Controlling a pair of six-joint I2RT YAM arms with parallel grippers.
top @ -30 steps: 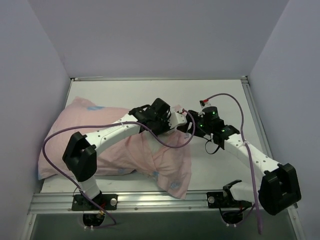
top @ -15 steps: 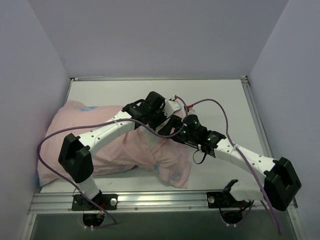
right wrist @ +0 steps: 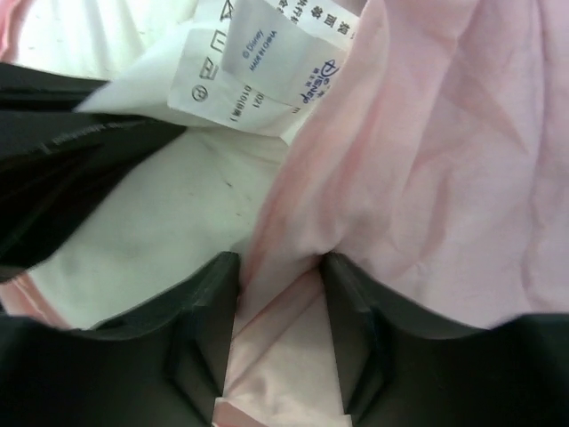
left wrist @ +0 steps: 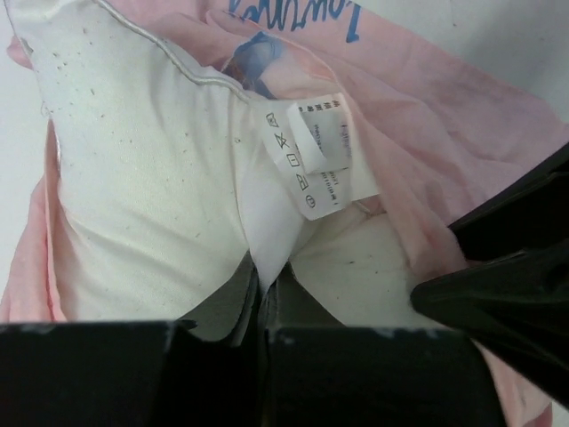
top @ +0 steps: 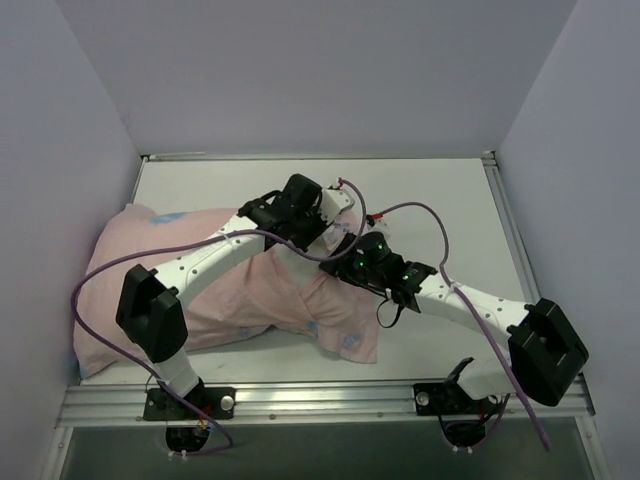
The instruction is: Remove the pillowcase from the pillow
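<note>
The pillowcase [top: 250,290] lies pink side out across the left half of the table, with a loose flap toward the front middle. My left gripper [top: 333,222] is shut on a corner of the white pillow [left wrist: 142,178], just below its tag [left wrist: 324,156]. The left wrist view shows the white fabric pinched between its jaws [left wrist: 264,289]. My right gripper [top: 340,258] is right beside it. In the right wrist view its jaws [right wrist: 277,276] stand apart with a fold of the pink pillowcase [right wrist: 444,160] between them. The pillow [right wrist: 178,231] and tag [right wrist: 267,62] sit just beyond.
The white table [top: 440,200] is enclosed by grey walls at the back and both sides. A metal rail [top: 330,400] runs along the front edge. Purple cables [top: 420,212] loop over both arms. My left gripper's dark fingers [right wrist: 53,169] fill the left of the right wrist view.
My right arm has swung left and forward, bringing its gripper up against the left gripper at the pillow corner. The left gripper has lifted back and left slightly with the pillow corner.
</note>
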